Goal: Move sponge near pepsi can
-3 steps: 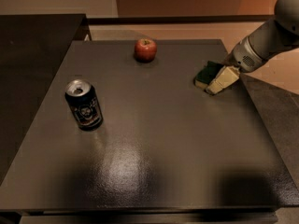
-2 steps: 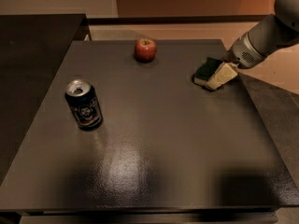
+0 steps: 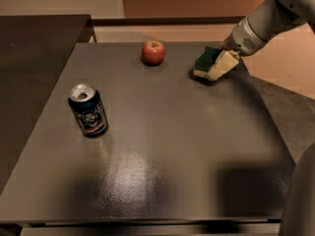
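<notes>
The sponge [image 3: 204, 59], dark green on top with a pale yellow base, is at the back right of the table, tilted and held just above the surface. My gripper [image 3: 212, 66] comes in from the upper right and is shut on the sponge; one cream finger [image 3: 222, 65] shows along its right side. The pepsi can [image 3: 88, 110], dark blue and black with a silver top, stands upright at the left of the table, far from the sponge.
A red apple [image 3: 153, 52] sits at the back of the dark grey table [image 3: 162, 151], to the left of the sponge. A darker counter [image 3: 29, 58] adjoins on the left. Tan floor lies beyond the table's right edge.
The gripper has carried the sponge a little to the left and away from the right edge, lifting it off the table. The can and apple have not moved.
</notes>
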Controlling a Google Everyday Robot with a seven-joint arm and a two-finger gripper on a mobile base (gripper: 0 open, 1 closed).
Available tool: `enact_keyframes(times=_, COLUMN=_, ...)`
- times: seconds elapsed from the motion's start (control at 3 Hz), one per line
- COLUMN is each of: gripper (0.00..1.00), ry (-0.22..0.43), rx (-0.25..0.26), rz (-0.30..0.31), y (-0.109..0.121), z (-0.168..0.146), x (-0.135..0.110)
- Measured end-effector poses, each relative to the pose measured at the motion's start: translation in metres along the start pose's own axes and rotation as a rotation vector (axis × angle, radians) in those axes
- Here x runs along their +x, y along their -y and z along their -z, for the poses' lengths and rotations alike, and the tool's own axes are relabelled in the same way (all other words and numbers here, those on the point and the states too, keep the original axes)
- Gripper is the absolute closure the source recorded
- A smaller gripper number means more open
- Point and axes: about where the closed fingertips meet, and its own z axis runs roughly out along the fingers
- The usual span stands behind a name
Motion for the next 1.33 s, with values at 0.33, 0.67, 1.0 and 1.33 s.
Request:
enact_keyframes(times=0.33, gripper=1.00, ry=0.001, rx=-0.024, rz=0.052, y=0.006, z=-0.012, x=-0.025)
enact_keyframes(times=0.67, gripper=1.00, ry=0.001, rx=-0.051, rz=0.090, y=0.007, z=-0.027, x=-0.048)
enact_keyframes(times=1.0, gripper=1.00, ry=-0.001, rx=-0.072, rz=0.115, y=0.005, z=-0.038, x=-0.064)
enact_keyframes(times=1.33, gripper=1.00, ry=-0.003, rx=-0.089, rz=0.128, y=0.001, z=-0.044, x=-0.071)
